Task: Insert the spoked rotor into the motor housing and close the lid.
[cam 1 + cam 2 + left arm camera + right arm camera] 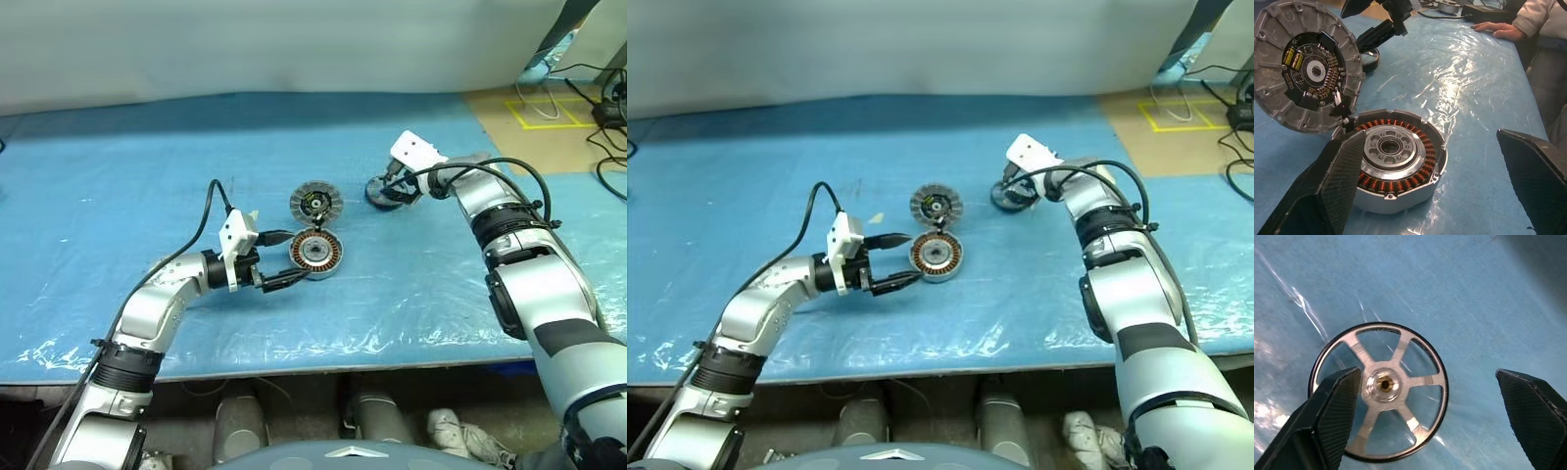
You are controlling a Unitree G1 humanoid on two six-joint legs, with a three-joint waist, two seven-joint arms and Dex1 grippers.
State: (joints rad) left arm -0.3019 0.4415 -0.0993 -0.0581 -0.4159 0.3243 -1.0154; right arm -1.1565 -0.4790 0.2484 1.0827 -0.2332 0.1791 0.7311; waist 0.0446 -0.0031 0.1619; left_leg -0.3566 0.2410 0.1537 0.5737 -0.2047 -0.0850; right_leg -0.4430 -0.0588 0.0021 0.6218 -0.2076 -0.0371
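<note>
We are at the pick-up step: our right gripper (1425,421) hangs spread over the spoked rotor (1378,391), lying flat at far right. Next, we close on its rim. Our left gripper (1444,186), also spread, straddles the motor housing (315,253), holding windings, no rotor; the lid (315,204) leans just behind.

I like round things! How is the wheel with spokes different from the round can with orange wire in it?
The spoked rotor is a thin flat wheel with open gaps; the motor housing is a deeper can packed with copper windings. The rotor lies under the right gripper; the housing sits at the left gripper. Both rest on the blue sheet.
</note>
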